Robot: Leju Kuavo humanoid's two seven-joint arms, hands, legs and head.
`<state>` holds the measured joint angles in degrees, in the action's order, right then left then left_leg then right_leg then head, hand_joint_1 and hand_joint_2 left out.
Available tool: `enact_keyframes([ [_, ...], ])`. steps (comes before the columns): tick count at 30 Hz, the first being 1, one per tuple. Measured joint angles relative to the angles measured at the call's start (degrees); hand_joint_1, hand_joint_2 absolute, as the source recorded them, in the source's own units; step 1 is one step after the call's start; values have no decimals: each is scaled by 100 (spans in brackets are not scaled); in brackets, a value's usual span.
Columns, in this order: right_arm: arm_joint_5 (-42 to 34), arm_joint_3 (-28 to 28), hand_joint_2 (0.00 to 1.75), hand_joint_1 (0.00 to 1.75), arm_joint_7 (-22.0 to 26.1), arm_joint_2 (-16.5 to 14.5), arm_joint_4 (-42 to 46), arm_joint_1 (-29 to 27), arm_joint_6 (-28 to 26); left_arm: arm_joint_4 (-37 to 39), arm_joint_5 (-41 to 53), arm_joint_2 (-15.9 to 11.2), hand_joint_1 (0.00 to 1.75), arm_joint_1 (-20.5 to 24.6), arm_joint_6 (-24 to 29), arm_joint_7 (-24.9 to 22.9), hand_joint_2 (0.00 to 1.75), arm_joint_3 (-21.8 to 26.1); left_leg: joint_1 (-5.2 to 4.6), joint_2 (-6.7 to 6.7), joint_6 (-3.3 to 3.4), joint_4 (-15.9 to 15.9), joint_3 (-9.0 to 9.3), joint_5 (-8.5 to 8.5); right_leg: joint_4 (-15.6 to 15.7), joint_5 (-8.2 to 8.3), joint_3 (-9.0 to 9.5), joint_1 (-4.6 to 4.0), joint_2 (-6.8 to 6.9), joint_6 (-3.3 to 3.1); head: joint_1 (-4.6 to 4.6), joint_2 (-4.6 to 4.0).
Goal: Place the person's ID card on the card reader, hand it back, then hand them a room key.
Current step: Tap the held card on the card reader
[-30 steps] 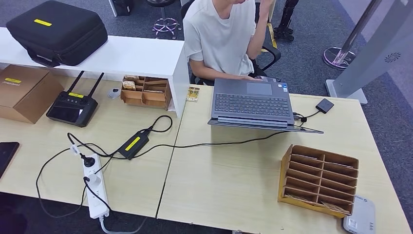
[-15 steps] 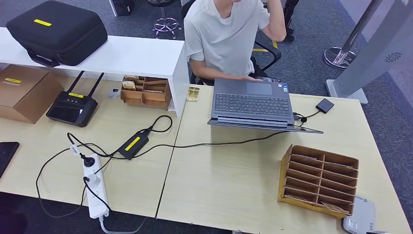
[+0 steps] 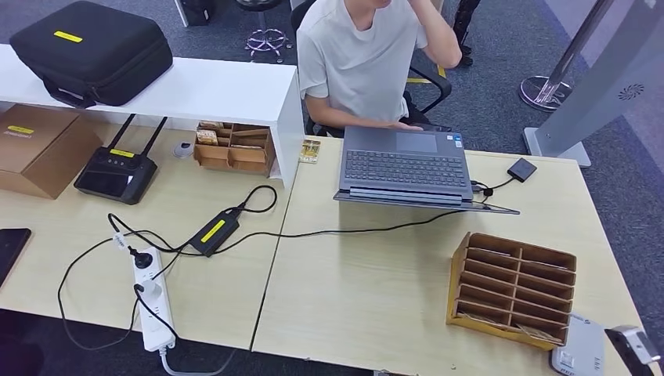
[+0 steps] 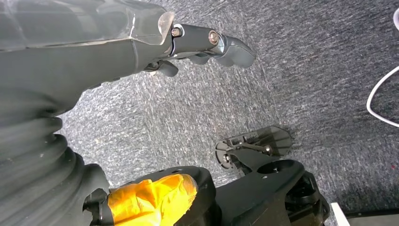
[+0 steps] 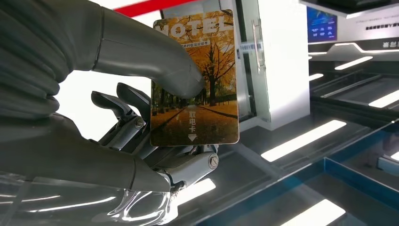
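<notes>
- At the worktop's (image 3: pixel 376 305) near right corner, our right hand (image 5: pixel 155 136) pinches the hotel room key (image 5: pixel 194 80) upright.
- Across the worktop sits the person (image 3: pixel 356 59), far ahead-left.
- Our left hand (image 4: pixel 188 47) hangs low, holding nothing, fingers nearly straight.

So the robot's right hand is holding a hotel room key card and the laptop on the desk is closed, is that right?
Not quite. The head view shows the laptop open, keyboard showing. The rest holds: in the right wrist view the right hand pinches the hotel key card between thumb and fingers.
</notes>
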<state>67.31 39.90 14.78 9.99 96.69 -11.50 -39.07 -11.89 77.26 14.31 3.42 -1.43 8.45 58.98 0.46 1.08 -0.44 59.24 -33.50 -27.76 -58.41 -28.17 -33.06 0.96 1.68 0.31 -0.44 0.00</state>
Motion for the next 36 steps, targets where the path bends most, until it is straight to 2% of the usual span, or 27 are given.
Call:
enact_keyframes([
  [4, 76, -323, 175, 175, -340, 498, -47, 41, -1, 0, 17, -11, 0, 1, -22, 16, 175, -4, 0, -1, 0, 0, 4, 0, 1, 0, 0, -2, 3, 0, 1, 0],
  [10, 76, -539, 175, 175, -384, 794, -99, 44, -2, 0, 36, -12, 0, 1, -26, 16, 175, -5, 1, -1, 0, 0, 4, 0, 0, 0, -1, -2, 3, 0, 0, 0],
  [13, 169, -625, 175, 175, -557, 928, -139, 59, -3, 0, 68, -13, 0, 1, -25, 16, 175, -11, 1, -1, 0, -1, -2, 0, -1, 0, 0, -2, 3, 0, 0, 0],
  [17, 443, -938, 175, 175, -1091, 1487, -405, 362, 156, 0, 171, -22, 0, 5, -14, 45, 175, -38, 1, 8, 1, -1, -4, 1, -1, 4, 0, 1, -9, 3, 1, 0],
  [22, 927, -1736, 175, 175, -1493, 2309, -1098, 1338, 540, 0, 289, -31, 0, 11, -49, 167, 175, -93, -2, 13, 17, 0, -3, 13, -1, 20, 0, 12, -13, 20, 1, 0],
  [26, 1297, -2652, 175, 175, -1690, 2722, -1737, 2371, 757, 1, 345, -38, 0, 10, -126, 253, 175, -165, -4, 13, 20, 1, -2, 23, -3, 29, 0, 12, -11, 21, 0, 0],
  [31, 1495, -3794, 175, 175, -1845, 2846, -2394, 3548, 881, 39, 397, -13, 0, -1, -228, 278, 175, -222, -4, 9, 19, 1, -2, 32, -3, 33, -5, 9, -7, 18, 1, 0],
  [36, 1554, -4583, 175, 175, -1908, 2848, -2818, 4327, 968, 50, 413, -12, 0, -2, -267, 288, 175, -275, -4, 1, 17, 1, -9, 34, -6, 32, -9, 8, 1, 18, 0, 0],
])
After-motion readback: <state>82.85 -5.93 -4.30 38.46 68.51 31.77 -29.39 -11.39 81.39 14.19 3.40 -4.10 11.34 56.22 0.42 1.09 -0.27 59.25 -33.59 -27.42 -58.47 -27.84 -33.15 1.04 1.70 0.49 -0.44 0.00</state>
